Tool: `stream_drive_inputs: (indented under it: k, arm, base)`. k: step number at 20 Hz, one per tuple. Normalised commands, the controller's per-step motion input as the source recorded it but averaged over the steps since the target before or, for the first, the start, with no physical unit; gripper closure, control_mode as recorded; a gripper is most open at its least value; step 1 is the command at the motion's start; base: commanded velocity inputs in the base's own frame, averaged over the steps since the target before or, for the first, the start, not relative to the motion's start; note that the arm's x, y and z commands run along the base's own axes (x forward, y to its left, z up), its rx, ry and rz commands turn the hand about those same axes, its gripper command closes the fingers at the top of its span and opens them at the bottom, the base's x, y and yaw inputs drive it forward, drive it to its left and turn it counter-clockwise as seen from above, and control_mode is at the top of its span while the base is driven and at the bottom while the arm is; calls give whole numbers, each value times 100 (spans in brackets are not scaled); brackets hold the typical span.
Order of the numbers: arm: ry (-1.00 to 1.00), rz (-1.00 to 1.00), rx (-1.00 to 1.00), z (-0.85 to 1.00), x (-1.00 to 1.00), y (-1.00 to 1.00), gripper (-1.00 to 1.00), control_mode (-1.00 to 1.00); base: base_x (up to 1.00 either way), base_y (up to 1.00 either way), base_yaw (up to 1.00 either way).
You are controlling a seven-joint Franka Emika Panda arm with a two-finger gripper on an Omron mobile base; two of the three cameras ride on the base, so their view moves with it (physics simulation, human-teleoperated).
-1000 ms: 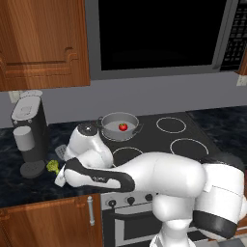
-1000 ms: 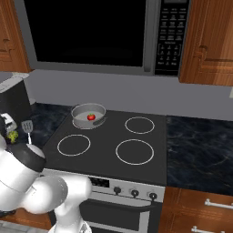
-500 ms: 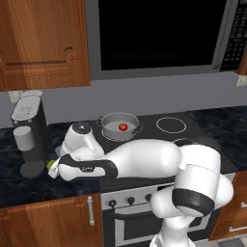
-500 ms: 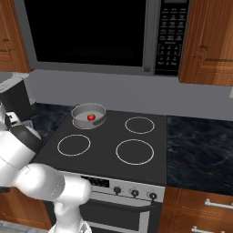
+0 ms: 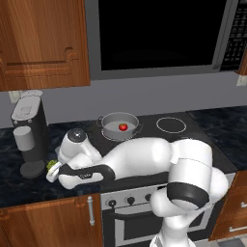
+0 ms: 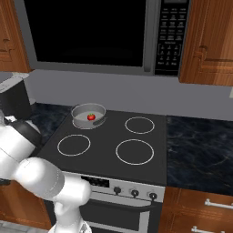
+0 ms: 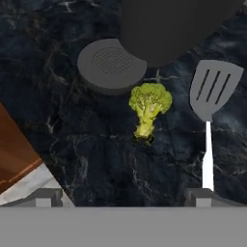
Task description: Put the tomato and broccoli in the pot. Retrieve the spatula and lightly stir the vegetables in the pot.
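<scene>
Broccoli next, gripper spread above it

The broccoli (image 7: 149, 108) lies on the dark counter (image 7: 87, 144) near its front edge, beside the spatula (image 7: 212, 96); the tomato (image 5: 123, 127) sits in the pot (image 5: 119, 126). Light, lumpy, probably crushable: pinch the stem. The gripper (image 7: 123, 195) hangs with fingers apart, empty.

The round grey pot (image 5: 118, 126) shows a dull brushed-metal sheen, and inside it the small red tomato (image 5: 123, 127) looks smooth and glossy. Down on the polished black marble counter (image 7: 96, 159), veined in pale grey, the yellow-green broccoli floret (image 7: 149, 108) has a rough, lumpy head, while the spatula (image 7: 212, 96) beside it reads as matt grey plastic on the slotted blade with a smooth white handle. Behind them, warm grained wood on the cabinet doors (image 5: 43, 43) and a flat, glassy black stove top (image 6: 113, 145).
</scene>
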Motion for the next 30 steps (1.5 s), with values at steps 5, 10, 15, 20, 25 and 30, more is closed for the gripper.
stream_drive_inputs:
  k: [5, 10, 15, 20, 25, 30]
  arm:
    - [0, 0, 3, -37, 14, 0, -100, -100]
    - [9, -5, 7, -5, 23, 2, -100, -100]
    - [20, -5, 0, -1, 43, 4, -100, -100]
    - [5, 0, -2, -1, 49, 6, -100, -100]
    - [-7, 0, 0, -4, 3, 2, -100, -100]
    - [-7, 0, 0, -2, 0, 15, -100, -100]
  base:
    - [0, 0, 0]
    - [0, 0, 0]
    - [0, 0, 0]
    - [0, 0, 0]
    - [0, 0, 0]
    - [0, 0, 0]
